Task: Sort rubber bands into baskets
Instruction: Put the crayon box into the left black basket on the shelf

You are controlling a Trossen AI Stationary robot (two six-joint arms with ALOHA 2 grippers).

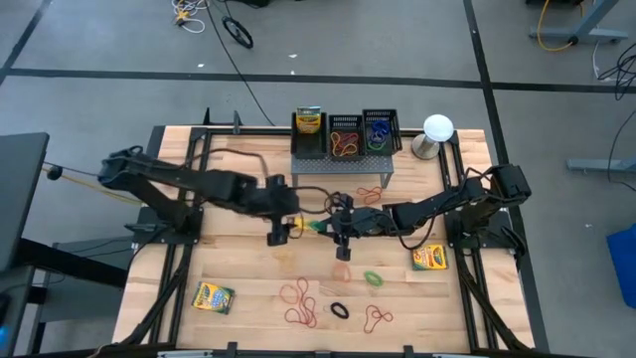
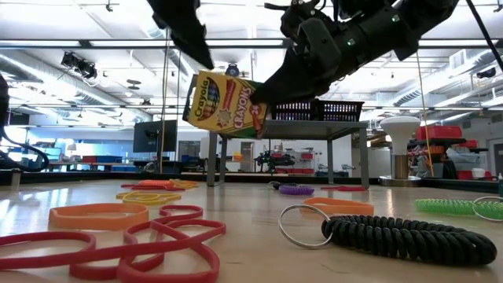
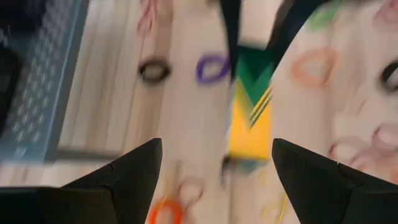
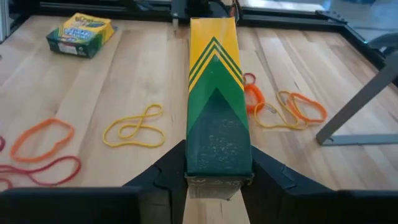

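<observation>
My right gripper [image 1: 333, 225] is shut on a yellow-green crayon box [image 4: 214, 93] above the table's middle; the low view shows the crayon box [image 2: 224, 102] tilted and in the air. My left gripper [image 3: 214, 149] stands open just left of it and above it, with nothing between its fingers. Rubber bands lie flat on the wood: red ones [image 1: 299, 303], a green one [image 1: 373, 278], an orange one [image 1: 378, 318] and a yellow one [image 4: 134, 127]. Three black mesh baskets [image 1: 345, 136] stand in a row on a grey stand [image 1: 343, 161]. My right gripper pinches the crayon box between its two fingers at the end nearest the wrist [image 4: 217, 165], its chevron-striped narrow side turned up. The fingers come slanting down from the table's right and lie along the box. The box juts out past them, tilted and clear of the table.
Two more crayon boxes lie flat, one near left [image 1: 213, 296] and one right [image 1: 429, 259]. A fourth stands in the left basket [image 1: 308, 124]. A black coil band [image 1: 340, 310] lies near the front, and a white domed object [image 1: 437, 129] stands at the far right.
</observation>
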